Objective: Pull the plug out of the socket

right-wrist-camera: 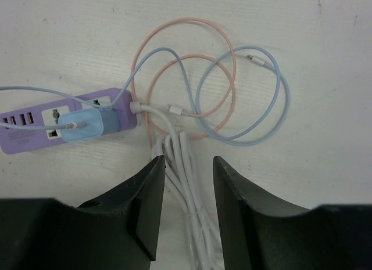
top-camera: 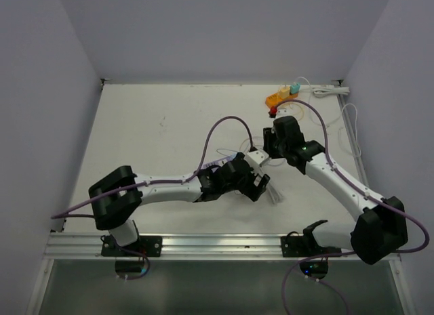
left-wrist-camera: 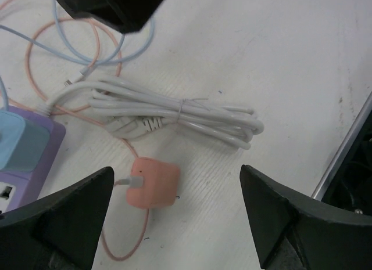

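A purple power strip [right-wrist-camera: 35,132] lies on the white table, with a light blue plug [right-wrist-camera: 87,126] seated in it and a blue cable leading off. It also shows in the left wrist view [left-wrist-camera: 32,165]. A pink plug [left-wrist-camera: 152,183] lies loose on the table beside the strip, its pink cable attached. My left gripper [left-wrist-camera: 177,220] is open, and the pink plug lies between its fingers, nearer the left one. My right gripper [right-wrist-camera: 187,162] is open, held well above the table. In the top view both grippers, left [top-camera: 261,186] and right [top-camera: 269,144], meet at the strip [top-camera: 255,156].
Loose pink and blue cable loops [right-wrist-camera: 232,96] lie beyond the strip. An orange power strip [top-camera: 281,97] with plugs and a white strip [top-camera: 332,90] sit at the far right. The table's metal edge rail [left-wrist-camera: 349,142] is close on the left gripper's right.
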Tool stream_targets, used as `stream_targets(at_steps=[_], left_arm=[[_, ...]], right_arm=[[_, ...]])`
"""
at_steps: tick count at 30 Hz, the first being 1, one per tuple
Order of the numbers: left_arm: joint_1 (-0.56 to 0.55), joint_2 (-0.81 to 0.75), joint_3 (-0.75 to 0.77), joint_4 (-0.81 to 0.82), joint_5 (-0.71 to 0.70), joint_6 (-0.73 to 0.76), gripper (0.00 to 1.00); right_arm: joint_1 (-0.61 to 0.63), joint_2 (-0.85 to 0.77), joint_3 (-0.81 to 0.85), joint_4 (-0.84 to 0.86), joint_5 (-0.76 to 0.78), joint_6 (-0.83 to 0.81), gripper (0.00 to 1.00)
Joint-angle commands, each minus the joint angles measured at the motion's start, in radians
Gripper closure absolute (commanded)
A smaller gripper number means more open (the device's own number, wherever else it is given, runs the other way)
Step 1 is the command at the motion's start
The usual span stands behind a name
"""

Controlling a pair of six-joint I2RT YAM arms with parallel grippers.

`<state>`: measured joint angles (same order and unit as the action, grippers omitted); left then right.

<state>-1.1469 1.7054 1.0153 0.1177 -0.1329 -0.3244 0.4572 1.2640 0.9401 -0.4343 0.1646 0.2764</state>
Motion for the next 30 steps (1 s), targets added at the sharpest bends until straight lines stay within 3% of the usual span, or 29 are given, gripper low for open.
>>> stream_targets(at_steps=[1, 2, 9, 17, 21, 22, 30], left_arm=[[-0.004, -0.131, -0.01, 0.017, -0.036, -0.053, 0.06], [-0.005, -0.168, -0.018, 0.014, -0.062, -0.056, 0.0], [0.019, -0.291, -0.037, -0.049, -0.131, -0.048, 0.0], [0.199, -0.392, -0.179, -0.047, -0.14, -0.048, 0.02], [0.26, -0.356, -0.221, -0.055, -0.154, 0.034, 0.02], [0.274, -0.34, -0.221, -0.065, -0.152, 0.056, 0.02], [0.326, -0.202, -0.172, -0.081, -0.024, 0.31, 0.01]], right_arm=[[-0.003, -0.044, -0.007, -0.015, 0.029, 0.015, 0.57], [-0.003, -0.049, -0.007, -0.018, 0.029, 0.015, 0.57], [-0.003, -0.064, -0.004, -0.024, -0.003, 0.004, 0.56], [-0.003, -0.086, -0.018, -0.014, -0.056, -0.014, 0.47], [0.0, -0.081, -0.027, -0.004, -0.092, -0.02, 0.4], [-0.002, -0.078, -0.03, -0.001, -0.1, -0.02, 0.34], [0.0, -0.051, -0.049, 0.04, -0.16, -0.029, 0.29]])
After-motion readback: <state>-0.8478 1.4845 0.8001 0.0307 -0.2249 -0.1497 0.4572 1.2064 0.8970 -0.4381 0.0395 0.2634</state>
